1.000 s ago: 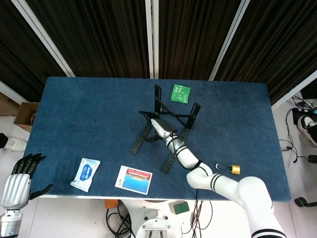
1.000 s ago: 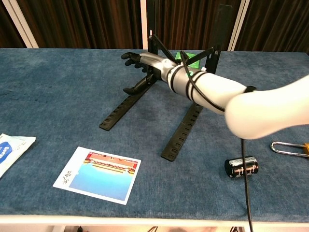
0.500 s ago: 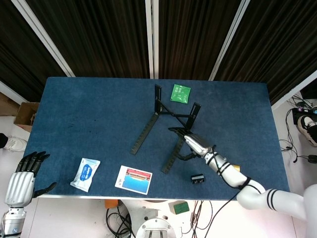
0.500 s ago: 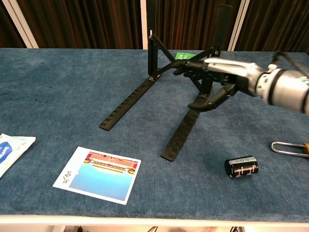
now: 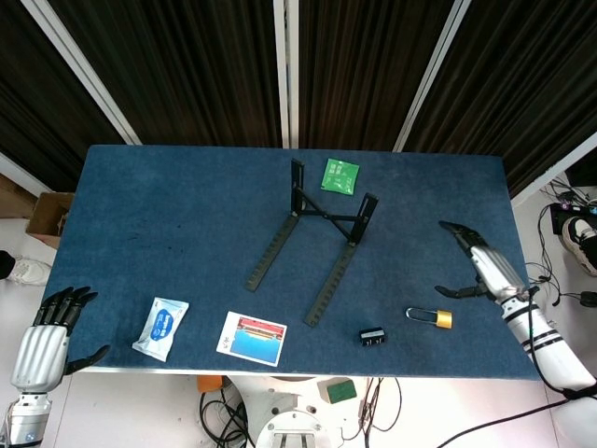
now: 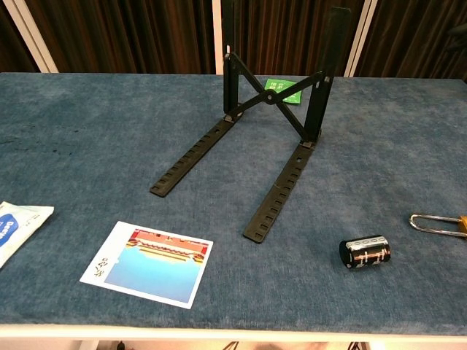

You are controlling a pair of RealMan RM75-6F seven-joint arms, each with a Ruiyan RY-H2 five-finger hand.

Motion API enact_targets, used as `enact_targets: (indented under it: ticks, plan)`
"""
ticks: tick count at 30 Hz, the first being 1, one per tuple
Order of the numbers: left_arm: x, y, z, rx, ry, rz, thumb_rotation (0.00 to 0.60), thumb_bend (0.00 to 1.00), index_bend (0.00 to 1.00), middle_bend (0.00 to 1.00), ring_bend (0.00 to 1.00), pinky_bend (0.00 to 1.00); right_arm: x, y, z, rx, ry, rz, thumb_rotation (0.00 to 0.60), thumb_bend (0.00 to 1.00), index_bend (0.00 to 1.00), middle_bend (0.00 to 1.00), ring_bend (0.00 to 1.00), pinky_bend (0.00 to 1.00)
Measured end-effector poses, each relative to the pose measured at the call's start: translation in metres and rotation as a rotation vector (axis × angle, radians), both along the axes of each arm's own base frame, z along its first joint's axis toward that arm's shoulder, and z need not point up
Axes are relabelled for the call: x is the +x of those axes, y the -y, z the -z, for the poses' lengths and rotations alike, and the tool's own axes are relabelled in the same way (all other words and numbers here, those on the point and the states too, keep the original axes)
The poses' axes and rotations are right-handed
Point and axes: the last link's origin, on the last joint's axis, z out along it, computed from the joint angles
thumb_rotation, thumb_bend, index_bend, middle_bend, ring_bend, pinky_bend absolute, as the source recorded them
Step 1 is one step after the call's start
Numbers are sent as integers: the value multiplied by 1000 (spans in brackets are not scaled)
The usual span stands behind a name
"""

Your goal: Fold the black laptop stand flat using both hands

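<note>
The black laptop stand stands unfolded on the blue counter, near its middle and toward the far edge. Its two slotted rails lie flat on the cloth, running toward the near edge, and its two uprights rise at the far end, joined by a crossed brace. Neither hand touches it.

The right hand hovers at the counter's right edge, well apart from the stand, fingers spread and holding nothing. The left hand hangs off the near-left corner, above counter level, fingers apart and empty.

A green packet lies just beyond the stand by the far edge. A white wipes pack and a picture card lie along the near edge on the left. A small black cylinder and a brass padlock lie near the near edge on the right, the padlock close to the right hand.
</note>
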Motion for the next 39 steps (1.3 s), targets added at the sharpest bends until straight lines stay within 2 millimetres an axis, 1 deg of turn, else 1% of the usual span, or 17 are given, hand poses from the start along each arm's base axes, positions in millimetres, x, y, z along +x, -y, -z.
enact_targets:
  ticks: [1,3,5,10,12,14,18,22,27,31,35,38,39]
  plan:
    - [1,0,0,0,-1,2,600,39,201,155,89,132,0,7,-3,-25,8,14,600,9,0,76,0,0]
    - [3,-1,0,0,-3,6,600,39,201,155,89,132,5,19,-3,-53,33,9,600,4,0,52,0,0]
    - [5,-1,0,1,-4,10,600,39,202,155,89,132,13,35,5,-64,58,-13,600,0,0,21,0,0]
    - [8,2,-2,4,-12,3,600,39,202,155,89,132,36,71,44,-24,94,-48,600,0,0,0,0,0]
    - [8,3,-3,5,-16,-4,600,39,201,155,89,131,45,80,59,6,100,-59,600,0,0,0,0,0]
    - [7,4,-3,5,-17,-10,600,39,201,155,89,131,57,84,75,48,107,-81,600,0,0,0,0,0]
    - [7,4,-3,2,-19,-16,600,39,201,155,89,131,65,75,89,112,106,-131,600,0,0,0,0,0]
    - [8,3,-3,-3,-22,-10,600,39,201,155,89,131,70,52,100,194,154,-175,600,0,0,0,0,0]
    - [11,-3,-3,-11,-32,11,600,38,201,155,89,132,71,27,103,269,226,-215,600,0,0,2,0,0]
    - [15,-8,-6,-12,-53,34,600,39,201,155,89,131,68,8,102,301,236,-252,600,0,0,4,0,0]
    - [21,-19,-11,-19,-89,72,600,39,201,155,89,131,66,1,99,298,217,-272,600,4,0,14,0,0]
    - [30,-34,-13,-41,-106,121,600,39,201,155,89,132,66,-2,98,281,166,-300,600,31,0,28,0,0]
    - [34,-41,-12,-54,-110,143,600,39,201,155,89,132,66,-3,97,274,145,-312,600,41,0,35,0,0]
